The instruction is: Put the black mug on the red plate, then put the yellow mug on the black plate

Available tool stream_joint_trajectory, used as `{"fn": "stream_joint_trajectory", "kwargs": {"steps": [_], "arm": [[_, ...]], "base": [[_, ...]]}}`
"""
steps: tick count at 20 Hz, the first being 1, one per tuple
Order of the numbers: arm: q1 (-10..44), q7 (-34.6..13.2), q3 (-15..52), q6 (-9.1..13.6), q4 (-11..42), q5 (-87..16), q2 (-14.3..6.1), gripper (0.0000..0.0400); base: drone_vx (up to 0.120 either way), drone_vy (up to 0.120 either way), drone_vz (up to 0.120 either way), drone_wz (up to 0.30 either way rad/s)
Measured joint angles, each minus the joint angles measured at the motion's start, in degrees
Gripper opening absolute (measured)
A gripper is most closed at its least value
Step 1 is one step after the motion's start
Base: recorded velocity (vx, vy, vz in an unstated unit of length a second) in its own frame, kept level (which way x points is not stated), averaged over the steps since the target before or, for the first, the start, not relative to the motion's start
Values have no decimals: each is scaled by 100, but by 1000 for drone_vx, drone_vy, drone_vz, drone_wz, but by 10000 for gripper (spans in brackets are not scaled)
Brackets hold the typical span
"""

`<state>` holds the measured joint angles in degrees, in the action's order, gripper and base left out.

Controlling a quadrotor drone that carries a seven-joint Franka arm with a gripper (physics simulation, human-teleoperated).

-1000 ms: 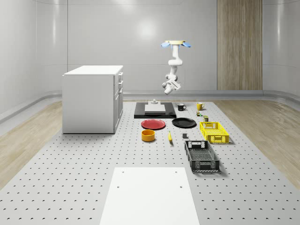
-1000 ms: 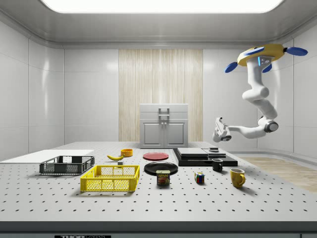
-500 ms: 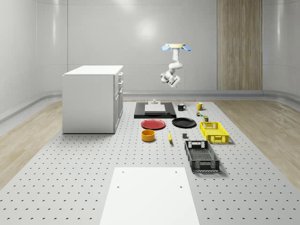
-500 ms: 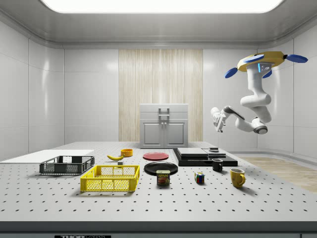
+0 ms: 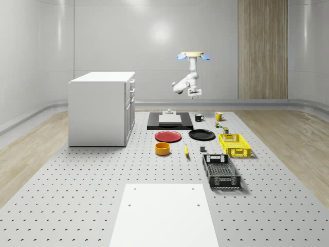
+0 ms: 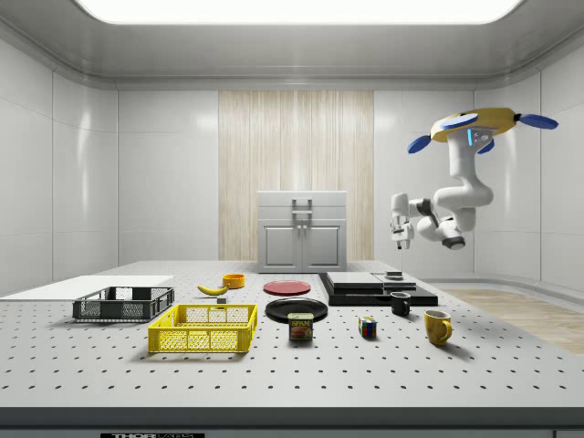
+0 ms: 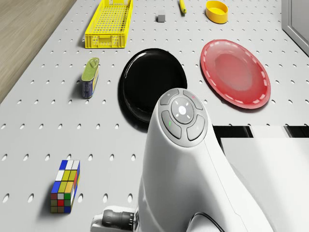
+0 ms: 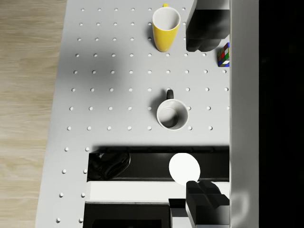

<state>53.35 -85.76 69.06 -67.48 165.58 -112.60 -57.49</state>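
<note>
Side view: drone over the mugs, nothing gripped

Drone (image 6: 482,121) hovers high above the desk's (image 6: 383,374) mug end. Claw (image 6: 400,239) points down, apart from everything; fingers can't be told. Black mug (image 8: 172,114) stands upright beside the yellow mug (image 8: 166,27). Best to descend straight over its rim, handle clear. Count: two mugs, red plate (image 7: 235,74), black plate (image 7: 152,83).

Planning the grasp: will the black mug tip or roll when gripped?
The black mug stands upright and looks squat, so it probably won't tip. It seems rigid. Its handle should limit rolling if knocked over, and its glossy wall may be slippery.
</note>
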Motion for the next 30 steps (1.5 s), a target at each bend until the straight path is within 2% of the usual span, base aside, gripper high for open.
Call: {"fn": "stream_joint_trajectory", "kwargs": {"steps": [4, 9, 23, 28, 30], "arm": [[319, -216, 158, 70, 29, -95, -176, 400], [535, -372, 279, 37, 35, -91, -361, 400], [788, -585, 467, -281, 10, 100, -804, 400], [841, -635, 515, -409, 0, 176, -948, 400], [857, -650, 517, -469, -6, 191, -1009, 400]], "base": [[0, -40, -120, 0], [0, -32, -120, 0], [0, 14, -120, 0], [88, 0, -112, 0], [0, 0, 0, 0]]}}
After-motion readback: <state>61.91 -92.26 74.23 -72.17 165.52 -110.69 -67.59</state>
